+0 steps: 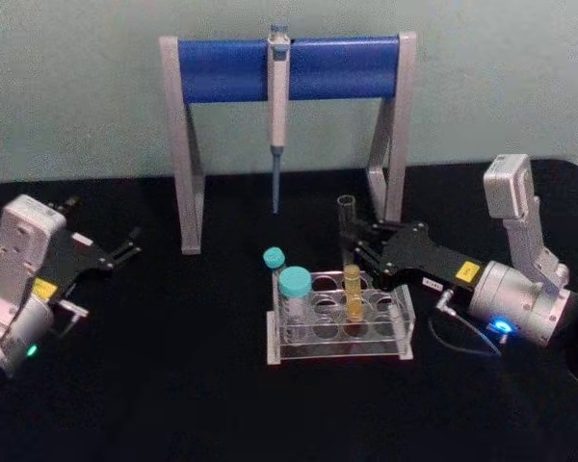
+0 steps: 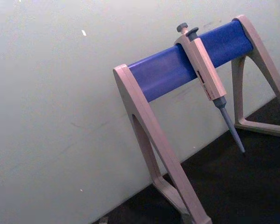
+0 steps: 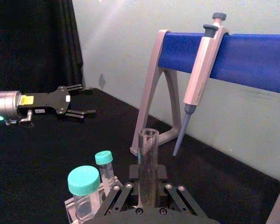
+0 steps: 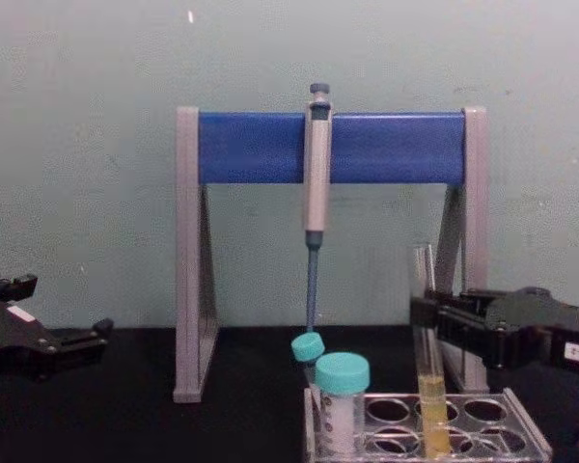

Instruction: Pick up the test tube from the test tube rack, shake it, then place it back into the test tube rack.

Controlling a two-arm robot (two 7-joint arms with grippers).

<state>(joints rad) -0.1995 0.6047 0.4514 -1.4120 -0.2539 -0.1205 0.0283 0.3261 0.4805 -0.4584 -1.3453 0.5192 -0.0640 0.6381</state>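
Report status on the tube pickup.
Right gripper shut on test tube, tube seated in rack. Left gripper open, parked left. Teal-capped vials adjacent, not touching the tube.

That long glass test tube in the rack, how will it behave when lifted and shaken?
The test tube looks like thin smooth glass, so probably fragile and slippery. It is uncapped, so hard shaking may spill the yellow liquid. Far taller than the low test tube rack, it likely tips if nudged sideways. The right gripper is at its upper half.
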